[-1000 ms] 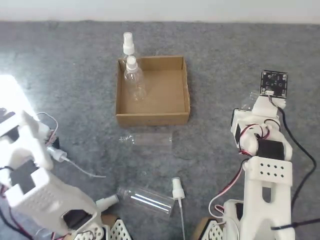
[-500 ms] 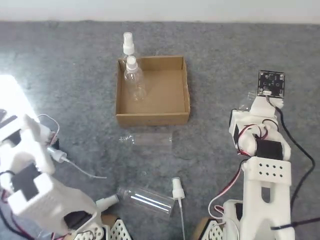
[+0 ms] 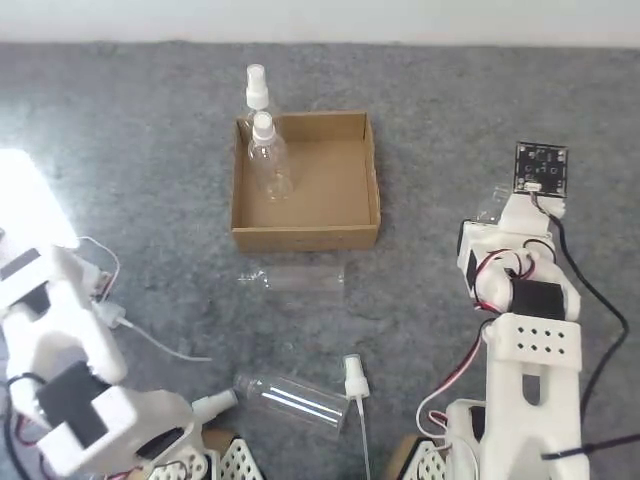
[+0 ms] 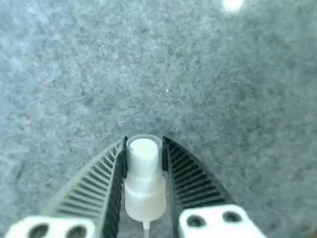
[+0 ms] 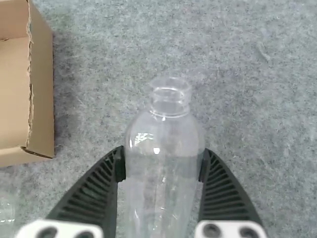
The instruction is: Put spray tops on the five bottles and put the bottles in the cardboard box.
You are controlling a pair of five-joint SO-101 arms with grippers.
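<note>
Near the box [image 3: 305, 238], the right end effector [image 5: 162, 151] is gripping an uncapped bottle [image 5: 166, 129]; the left end effector [image 4: 143, 144] is clamping a spray top [image 4: 144, 183]. It should be lifting the spray top off the table and bringing it to the bottle.

Left gripper [image 4: 143, 144], right gripper [image 5: 161, 152] — both closed

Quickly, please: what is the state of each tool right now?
Left tool: shut on a spray top.
Right tool: shut on a bottle without top.
</note>
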